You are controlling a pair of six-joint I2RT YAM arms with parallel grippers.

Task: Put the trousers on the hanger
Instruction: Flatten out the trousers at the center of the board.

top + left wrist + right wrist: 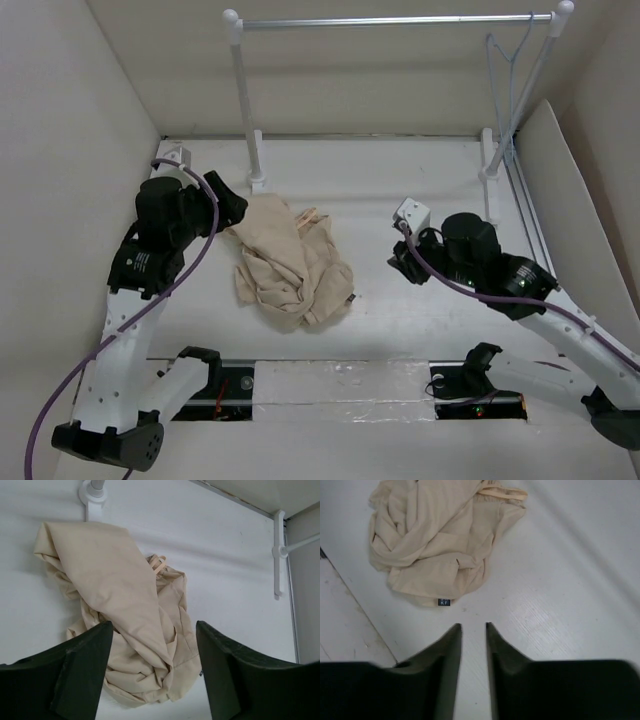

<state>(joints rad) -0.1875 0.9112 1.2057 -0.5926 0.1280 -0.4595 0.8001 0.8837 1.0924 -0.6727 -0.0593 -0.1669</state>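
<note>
White table [420, 185], pale walls [70, 90], crumpled trousers [290, 265]

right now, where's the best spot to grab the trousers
Probably the waistband, the looped edge showing at the heap's far side: the only clear edge in the crumpled trousers. Come down from above with the left hand, open and close by.
</note>
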